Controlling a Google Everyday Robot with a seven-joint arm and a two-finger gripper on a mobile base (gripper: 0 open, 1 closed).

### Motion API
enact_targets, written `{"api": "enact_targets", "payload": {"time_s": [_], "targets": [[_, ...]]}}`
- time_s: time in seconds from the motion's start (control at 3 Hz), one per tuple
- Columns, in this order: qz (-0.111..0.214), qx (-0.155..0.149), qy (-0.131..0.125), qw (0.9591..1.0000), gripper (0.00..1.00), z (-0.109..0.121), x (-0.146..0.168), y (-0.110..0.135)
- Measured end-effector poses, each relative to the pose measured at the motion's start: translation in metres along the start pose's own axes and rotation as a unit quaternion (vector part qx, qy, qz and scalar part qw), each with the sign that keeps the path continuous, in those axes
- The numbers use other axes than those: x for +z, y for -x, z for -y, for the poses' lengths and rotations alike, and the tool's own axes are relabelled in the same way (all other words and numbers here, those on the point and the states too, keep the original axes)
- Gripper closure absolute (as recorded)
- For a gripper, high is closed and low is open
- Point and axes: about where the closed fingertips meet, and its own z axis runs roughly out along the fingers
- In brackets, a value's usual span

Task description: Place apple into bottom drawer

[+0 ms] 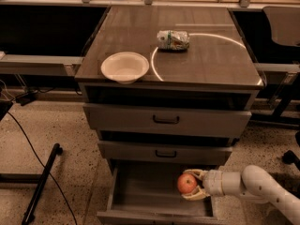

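The red-orange apple (187,183) is held in my gripper (193,185), whose pale fingers close around it from the right. The white arm (253,186) reaches in from the lower right. The apple hangs just above the floor of the open bottom drawer (140,193), toward its right side. I cannot tell whether it touches the drawer floor.
The grey cabinet has two shut upper drawers (166,121) with dark handles. On its top stand a white bowl (124,66) at front left and a crushed silver-green can (173,40) further back. A black pole and cable (40,182) lie on the floor at left.
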Motion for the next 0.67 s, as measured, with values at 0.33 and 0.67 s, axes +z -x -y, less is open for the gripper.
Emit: {"api": "enact_targets", "payload": {"time_s": [0.33,0.67], "targets": [[0.015,0.013,-0.023,0.9995,1.0,-0.002,0.043,-0.033],[0.026,0.014,-0.022,0.9993,1.0,0.017,0.053,-0.046]]}}
